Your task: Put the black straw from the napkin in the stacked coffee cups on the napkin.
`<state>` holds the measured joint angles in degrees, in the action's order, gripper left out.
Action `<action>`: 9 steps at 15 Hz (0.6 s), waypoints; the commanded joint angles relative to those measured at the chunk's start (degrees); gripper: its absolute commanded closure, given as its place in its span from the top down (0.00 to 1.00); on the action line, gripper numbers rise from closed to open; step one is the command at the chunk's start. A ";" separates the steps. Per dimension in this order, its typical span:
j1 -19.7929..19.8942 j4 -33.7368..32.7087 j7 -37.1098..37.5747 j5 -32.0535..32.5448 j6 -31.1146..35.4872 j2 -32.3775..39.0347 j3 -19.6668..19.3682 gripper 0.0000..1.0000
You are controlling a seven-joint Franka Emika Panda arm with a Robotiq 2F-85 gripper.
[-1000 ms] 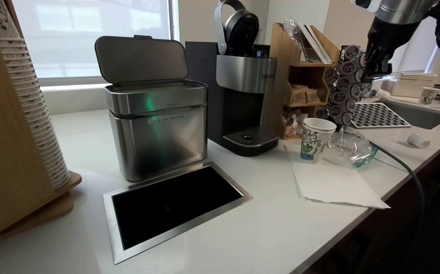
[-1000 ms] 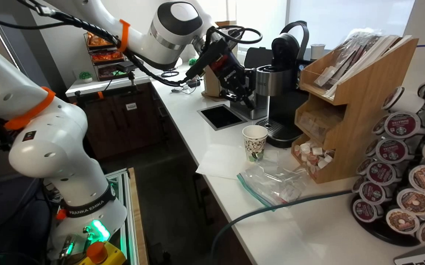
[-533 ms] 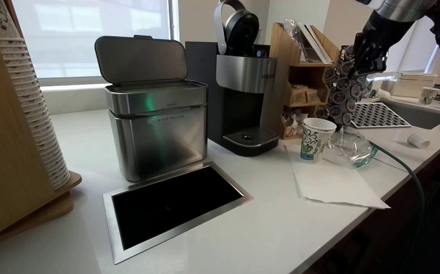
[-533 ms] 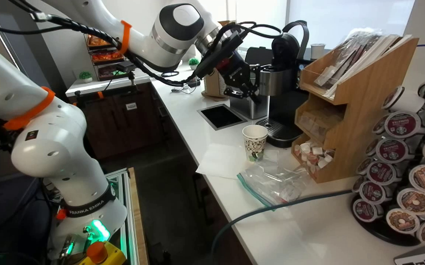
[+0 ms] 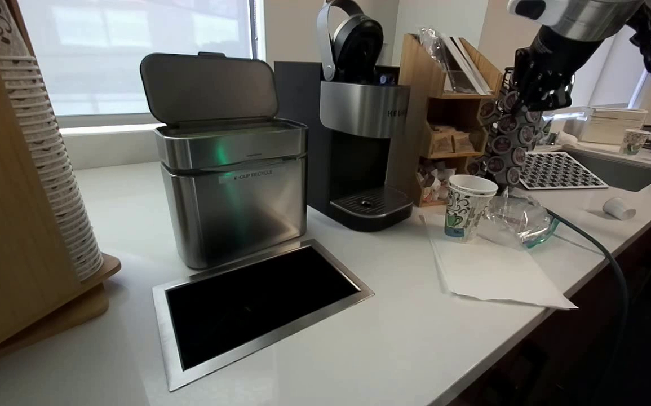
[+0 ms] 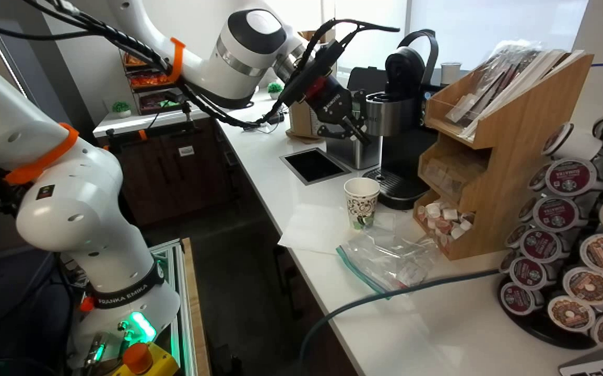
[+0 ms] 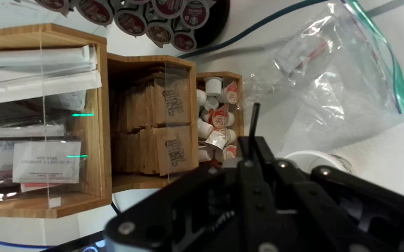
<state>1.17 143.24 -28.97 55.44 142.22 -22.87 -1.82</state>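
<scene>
One black straw (image 7: 254, 120) juts from the tips of the gripper (image 7: 254, 145), pinched there, so the pick-up looks done. Below the gripper and apart from it, the stacked coffee cups (image 5: 464, 210) stand upright; farther below, under them, lies the napkin (image 5: 494, 272). Remaining, I judge: aligning, inserting and letting go.
</scene>
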 commanded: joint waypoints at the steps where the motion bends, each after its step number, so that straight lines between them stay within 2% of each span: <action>1: -0.91 1.61 -3.59 5.71 -0.98 -0.74 0.23 0.01; 9: -3.03 2.61 -13.22 9.45 0.06 1.04 -0.29 0.01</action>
<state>-0.97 145.25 -39.11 62.92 142.14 -22.12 -1.59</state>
